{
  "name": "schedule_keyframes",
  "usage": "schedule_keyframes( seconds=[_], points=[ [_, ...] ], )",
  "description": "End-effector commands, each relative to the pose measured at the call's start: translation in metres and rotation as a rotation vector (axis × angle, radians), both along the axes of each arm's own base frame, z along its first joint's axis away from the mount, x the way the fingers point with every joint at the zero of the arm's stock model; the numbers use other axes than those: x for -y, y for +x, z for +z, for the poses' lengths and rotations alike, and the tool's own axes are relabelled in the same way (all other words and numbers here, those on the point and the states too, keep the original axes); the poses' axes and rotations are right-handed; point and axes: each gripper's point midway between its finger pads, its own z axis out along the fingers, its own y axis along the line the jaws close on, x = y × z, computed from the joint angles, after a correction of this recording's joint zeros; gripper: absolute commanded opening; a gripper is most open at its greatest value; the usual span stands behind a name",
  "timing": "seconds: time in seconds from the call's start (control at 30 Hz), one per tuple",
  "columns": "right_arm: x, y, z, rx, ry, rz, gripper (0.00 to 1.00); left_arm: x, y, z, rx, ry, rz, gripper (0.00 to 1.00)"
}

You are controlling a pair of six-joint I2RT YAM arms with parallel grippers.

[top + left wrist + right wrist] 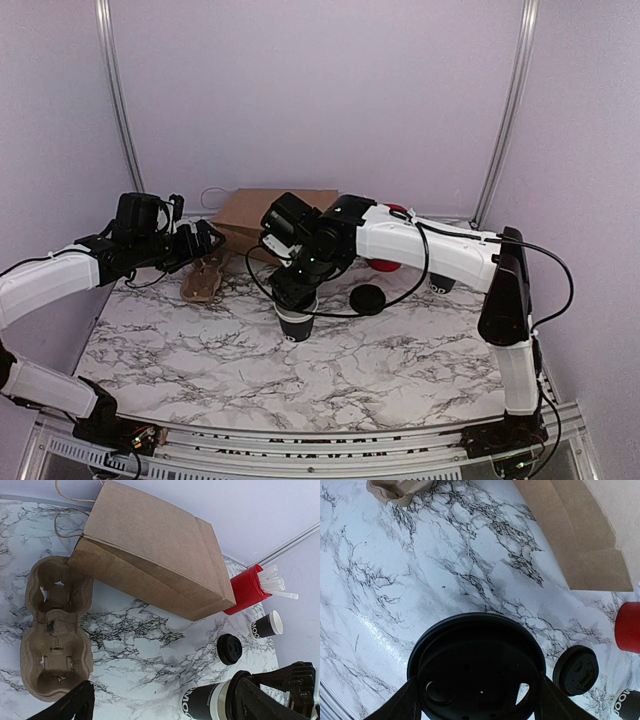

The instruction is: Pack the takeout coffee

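Clamped in the right tool point(477, 682) was a black lid point(475, 650), gripped at its rim from both sides and held directly over the coffee cup point(297, 323), which stood upright near the middle of the marble bench point(400, 370). Whether the lid was fully seated on the cup could not be told. White lettering was seen low on the cup's side. The left tool point(203, 245) was released, its fingers spread wide with nothing between them, and was held above the bench beside the cardboard cup carrier point(55, 630). A brown paper bag point(155, 560) was laid on its side behind the carrier. A second lid point(368, 300) was laid flat near the coffee cup, on its right. A red cup point(245, 592) of white sticks and another black cup point(265, 626) were set further right.
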Motion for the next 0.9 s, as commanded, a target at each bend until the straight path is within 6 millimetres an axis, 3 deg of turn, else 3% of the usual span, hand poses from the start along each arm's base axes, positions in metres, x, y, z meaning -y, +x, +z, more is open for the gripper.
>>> schedule_keyframes(
  seconds=[0.0, 0.87],
  points=[
    [-0.003, -0.001, 0.023, 0.036, 0.024, 0.001, 0.70, 0.001, 0.003, 0.000, 0.010, -0.017, -0.005, 0.99],
    [-0.003, -0.015, -0.003, -0.034, -0.015, 0.029, 0.70, -0.001, 0.002, -0.001, 0.010, -0.022, -0.002, 0.99]
  ],
)
